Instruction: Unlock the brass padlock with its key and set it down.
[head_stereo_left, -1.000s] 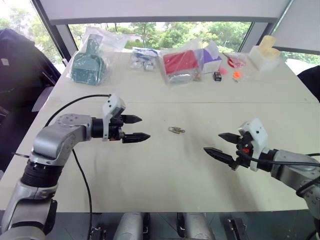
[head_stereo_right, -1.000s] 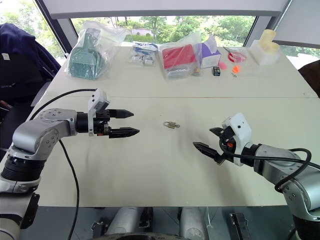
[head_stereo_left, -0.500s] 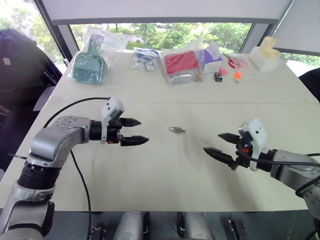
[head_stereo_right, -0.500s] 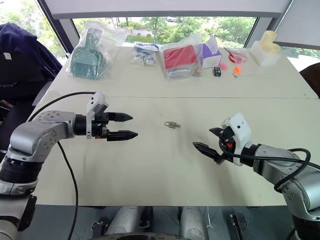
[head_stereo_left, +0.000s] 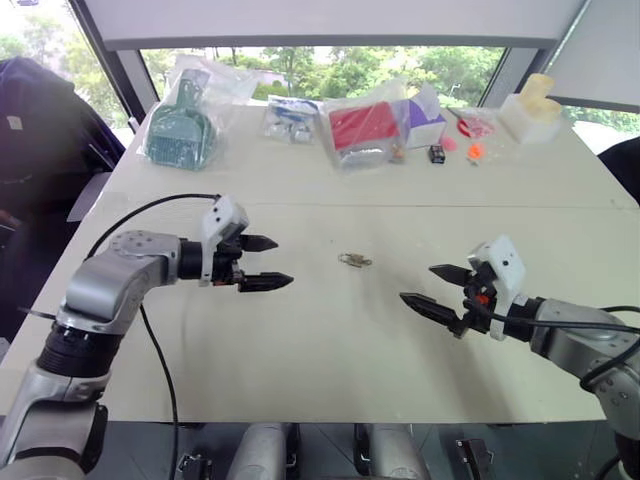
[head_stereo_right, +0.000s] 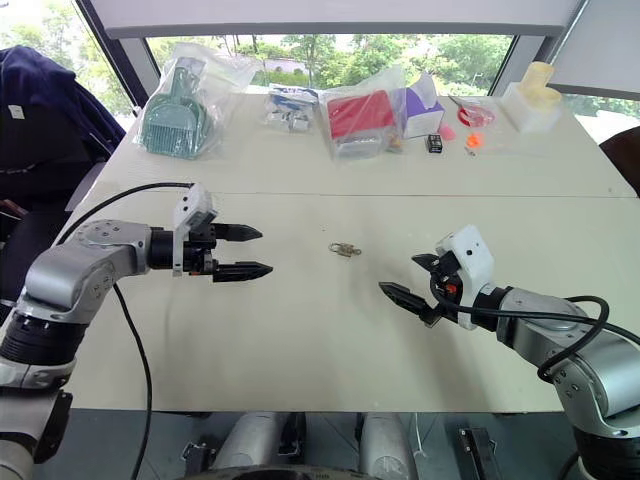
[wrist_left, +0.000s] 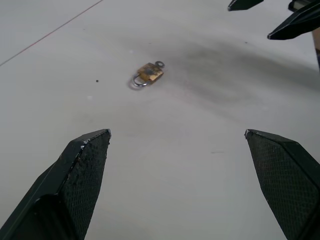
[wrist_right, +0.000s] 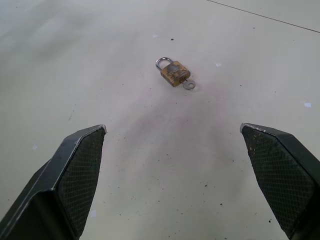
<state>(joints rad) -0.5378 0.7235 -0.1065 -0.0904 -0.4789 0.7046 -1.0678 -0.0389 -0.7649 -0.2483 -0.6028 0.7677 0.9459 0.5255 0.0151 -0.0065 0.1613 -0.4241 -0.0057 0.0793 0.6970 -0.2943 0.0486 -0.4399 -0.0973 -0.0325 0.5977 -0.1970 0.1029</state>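
Meanwhile, the table (head_stereo_left: 330, 360) layout is unchanged over the last second. The right gripper (head_stereo_left: 434, 287) has edged slightly inward, and the left gripper (head_stereo_left: 262, 263) has barely shifted; both remain spread wide and empty. Between them lies the brass padlock (wrist_right: 174, 73), the key (wrist_right: 188, 84) seemingly seated in it. The approach has hardly begun.

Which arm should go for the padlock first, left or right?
Close call; I'd lean left. The padlock lies between both open grippers, and the left gripper sits at its level, though slightly farther away than the right gripper.
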